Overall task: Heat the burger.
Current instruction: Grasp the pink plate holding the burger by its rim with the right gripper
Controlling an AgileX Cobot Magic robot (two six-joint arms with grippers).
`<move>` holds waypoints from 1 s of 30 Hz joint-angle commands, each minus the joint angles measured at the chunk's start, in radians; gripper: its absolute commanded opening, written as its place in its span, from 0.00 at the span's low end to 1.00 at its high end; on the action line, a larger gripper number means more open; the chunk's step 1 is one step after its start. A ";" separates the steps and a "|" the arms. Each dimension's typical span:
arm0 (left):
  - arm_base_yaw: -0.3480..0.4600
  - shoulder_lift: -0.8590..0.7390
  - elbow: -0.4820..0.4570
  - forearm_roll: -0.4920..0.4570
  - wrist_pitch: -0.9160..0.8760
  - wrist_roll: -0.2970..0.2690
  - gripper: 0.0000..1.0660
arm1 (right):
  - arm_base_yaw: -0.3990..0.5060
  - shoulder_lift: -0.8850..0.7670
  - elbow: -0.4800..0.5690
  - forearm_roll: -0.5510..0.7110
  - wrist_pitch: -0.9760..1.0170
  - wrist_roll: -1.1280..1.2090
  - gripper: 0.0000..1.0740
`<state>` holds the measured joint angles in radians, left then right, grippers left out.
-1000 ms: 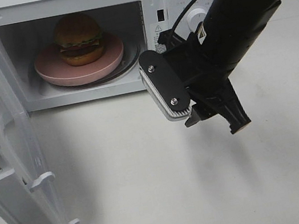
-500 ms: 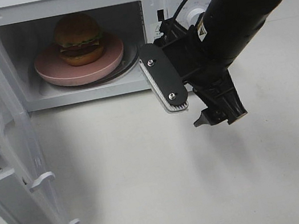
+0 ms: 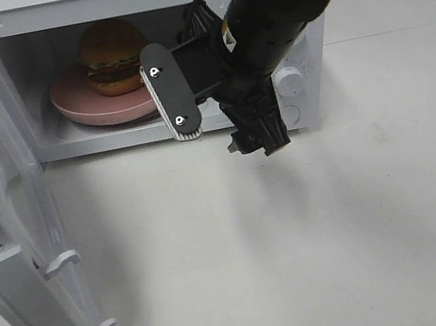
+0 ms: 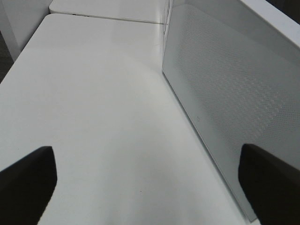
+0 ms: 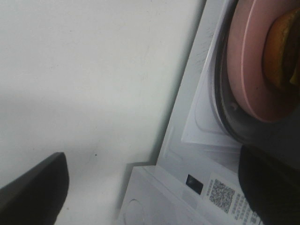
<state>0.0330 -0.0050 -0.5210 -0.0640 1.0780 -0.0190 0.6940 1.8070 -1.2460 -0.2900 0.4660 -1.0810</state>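
The burger, with a golden-brown bun and a green lettuce frill, sits on a round pink plate inside the open microwave. My right gripper hovers open and empty just in front of the cavity's right side, one grey-padded finger overlapping the plate's right edge. In the right wrist view the burger and plate lie beyond the open right gripper. My left gripper is open and empty over bare table, beside a white perforated microwave panel.
The microwave door stands swung out to the left, reaching the table's near-left corner. A knob shows on the control panel, behind my right arm. A QR sticker marks the front frame. White tabletop spreads in front.
My right arm has swung left and back toward the microwave opening, and its jaws have spread wider. The burger, plate and door have not moved.
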 commanded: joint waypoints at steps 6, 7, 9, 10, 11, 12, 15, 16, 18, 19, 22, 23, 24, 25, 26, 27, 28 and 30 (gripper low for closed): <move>0.003 -0.006 0.003 -0.009 -0.009 0.003 0.92 | 0.030 0.094 -0.117 -0.016 -0.007 0.040 0.85; 0.003 -0.006 0.003 -0.009 -0.009 0.003 0.92 | 0.030 0.094 -0.117 -0.016 -0.007 0.040 0.85; 0.003 -0.006 0.003 -0.009 -0.009 0.003 0.92 | 0.030 0.116 -0.138 -0.016 -0.011 0.040 0.85; 0.003 -0.006 0.003 -0.009 -0.009 0.003 0.92 | 0.030 0.126 -0.149 -0.016 -0.012 0.040 0.84; 0.003 -0.006 0.003 -0.009 -0.009 0.003 0.92 | 0.030 0.146 -0.168 -0.016 -0.023 0.040 0.84; 0.003 -0.006 0.003 -0.009 -0.009 0.003 0.92 | 0.030 0.146 -0.168 -0.016 -0.023 0.040 0.84; 0.003 -0.006 0.003 -0.009 -0.009 0.003 0.92 | 0.030 0.184 -0.197 -0.016 -0.030 0.040 0.83; 0.003 -0.006 0.003 -0.009 -0.009 0.003 0.92 | 0.030 0.199 -0.210 -0.016 -0.031 0.040 0.83; 0.003 -0.006 0.003 -0.009 -0.009 0.003 0.92 | 0.030 0.227 -0.241 -0.016 -0.029 0.042 0.82; 0.003 -0.006 0.003 -0.009 -0.009 0.003 0.92 | 0.030 0.242 -0.258 -0.016 -0.028 0.047 0.82; 0.003 -0.006 0.003 -0.009 -0.009 0.003 0.92 | 0.030 0.299 -0.322 -0.016 -0.024 0.063 0.81; 0.003 -0.006 0.003 -0.009 -0.009 0.003 0.92 | 0.030 0.313 -0.340 -0.016 -0.021 0.067 0.80; 0.003 -0.006 0.003 -0.009 -0.009 0.003 0.92 | 0.030 0.313 -0.340 -0.016 -0.021 0.067 0.80; 0.003 -0.006 0.003 -0.009 -0.009 0.003 0.92 | 0.030 0.339 -0.376 -0.016 -0.019 0.076 0.79; 0.003 -0.006 0.003 -0.009 -0.009 0.003 0.92 | 0.030 0.339 -0.376 -0.016 -0.019 0.076 0.79; 0.003 -0.006 0.003 -0.009 -0.009 0.003 0.92 | 0.030 0.352 -0.390 -0.016 -0.019 0.081 0.79; 0.003 -0.006 0.003 -0.009 -0.009 0.003 0.92 | 0.030 0.378 -0.425 -0.016 -0.019 0.086 0.79; 0.003 -0.006 0.003 -0.009 -0.009 0.003 0.92 | 0.030 0.400 -0.454 -0.016 -0.013 0.086 0.78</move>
<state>0.0330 -0.0050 -0.5210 -0.0640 1.0780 -0.0190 0.7230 2.1930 -1.6750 -0.3030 0.4440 -1.0070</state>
